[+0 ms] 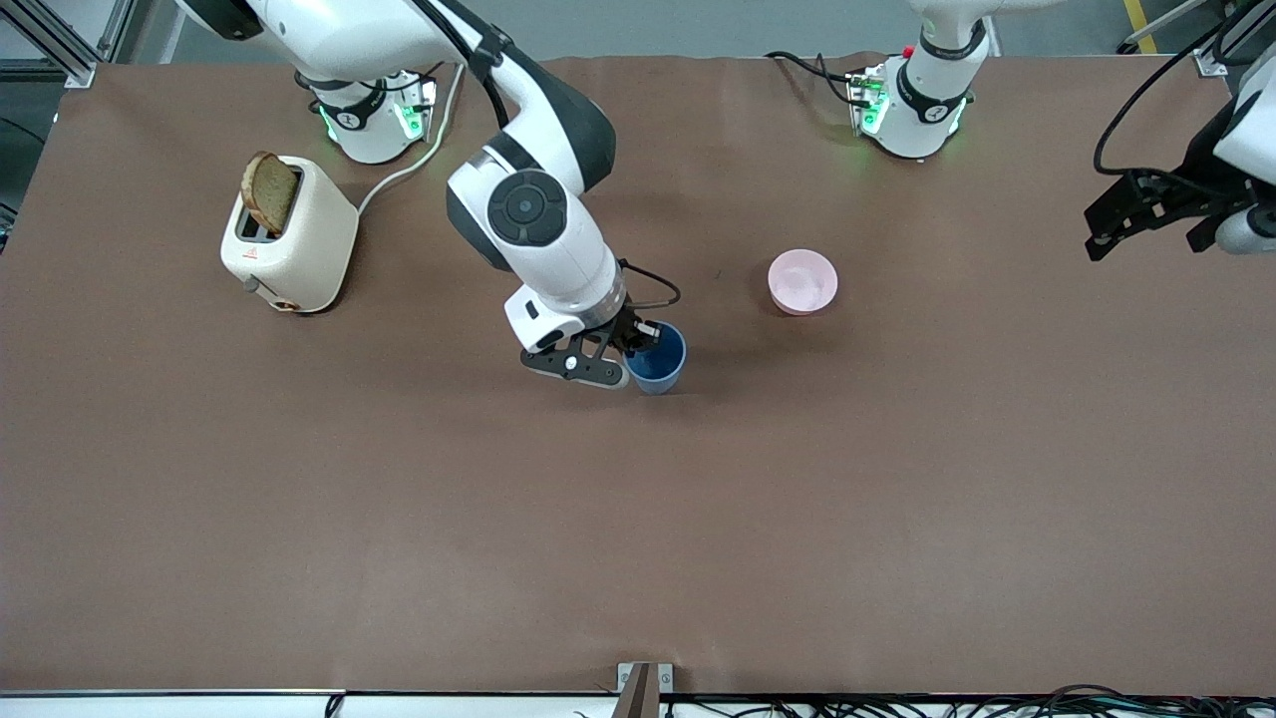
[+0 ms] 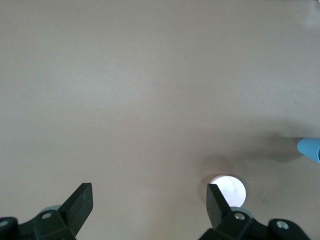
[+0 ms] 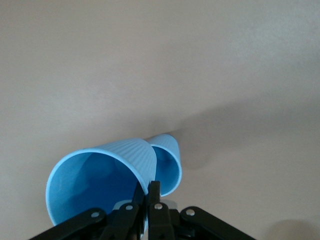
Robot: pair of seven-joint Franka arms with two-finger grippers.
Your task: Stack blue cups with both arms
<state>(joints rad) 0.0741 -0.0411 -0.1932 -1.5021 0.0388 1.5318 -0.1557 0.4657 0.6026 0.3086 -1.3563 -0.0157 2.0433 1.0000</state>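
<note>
pinching one blue cup's [image 3: 100, 175] rim, the right gripper [image 1: 623, 349] holds it beside another [image 3: 167, 162]; left gripper [image 2: 147, 205] spread.

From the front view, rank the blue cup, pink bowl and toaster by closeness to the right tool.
1. Blue ribbed plastic cup: pinched at its rim by the right tool.
2. Small round pink bowl: toward the left arm's end of the table.
3. Cream toaster holding brown toast: by the right arm's base.
</note>
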